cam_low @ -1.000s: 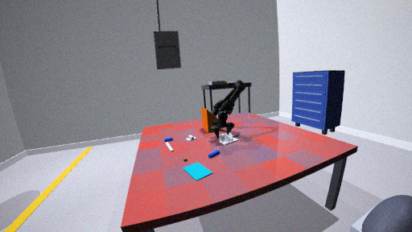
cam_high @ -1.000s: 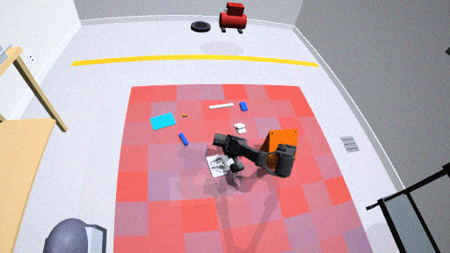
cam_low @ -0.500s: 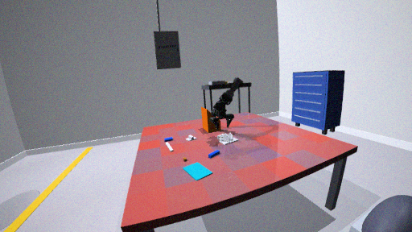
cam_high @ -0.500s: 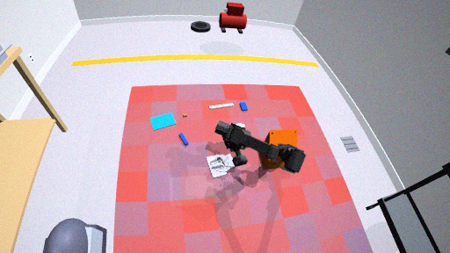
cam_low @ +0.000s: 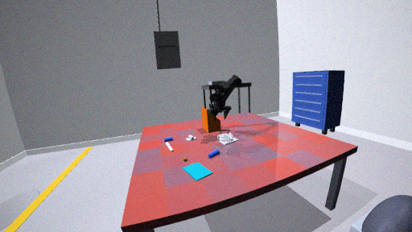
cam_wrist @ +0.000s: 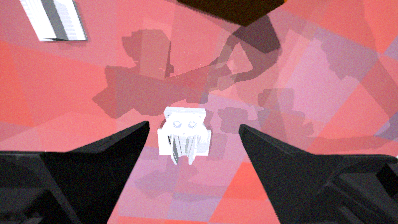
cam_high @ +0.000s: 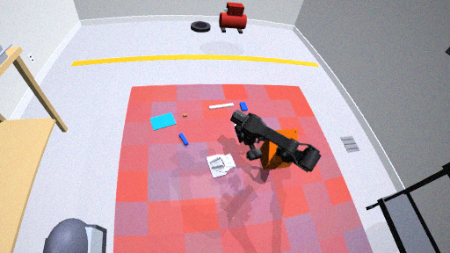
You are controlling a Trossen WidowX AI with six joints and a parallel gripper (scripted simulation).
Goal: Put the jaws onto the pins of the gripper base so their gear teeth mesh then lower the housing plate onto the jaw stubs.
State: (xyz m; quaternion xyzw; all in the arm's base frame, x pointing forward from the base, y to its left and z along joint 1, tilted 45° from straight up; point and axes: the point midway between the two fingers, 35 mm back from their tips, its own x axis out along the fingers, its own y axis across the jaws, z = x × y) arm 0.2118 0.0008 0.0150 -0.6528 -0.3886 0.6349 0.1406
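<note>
My gripper (cam_wrist: pixel 195 126) (cam_low: pixel 220 116) is open and empty, high above the white gripper base (cam_wrist: pixel 204 148) (cam_high: pixel 218 173) (cam_low: pixel 229 142), whose edges show on both sides of the parts on it. Two pale jaws, left jaw (cam_wrist: pixel 174 151) and right jaw (cam_wrist: pixel 192 152), point side by side toward the camera's lower edge. Over their rear ends is what looks like the housing plate (cam_wrist: pixel 184 125), with two round stub ends showing in it. The gear teeth and pins are hidden. Whether the plate is fully level and closed cannot be told from this height.
Another white part (cam_wrist: pixel 75 22) (cam_low: pixel 191 138) stands apart. An orange block (cam_high: pixel 286 136) (cam_low: pixel 207 121) is by the arm. Blue bars (cam_high: pixel 184 139) (cam_high: pixel 243 106), a white bar (cam_high: pixel 221 106), a cyan sheet (cam_high: pixel 163 121) and a small orange bit (cam_high: pixel 185 115) lie farther off.
</note>
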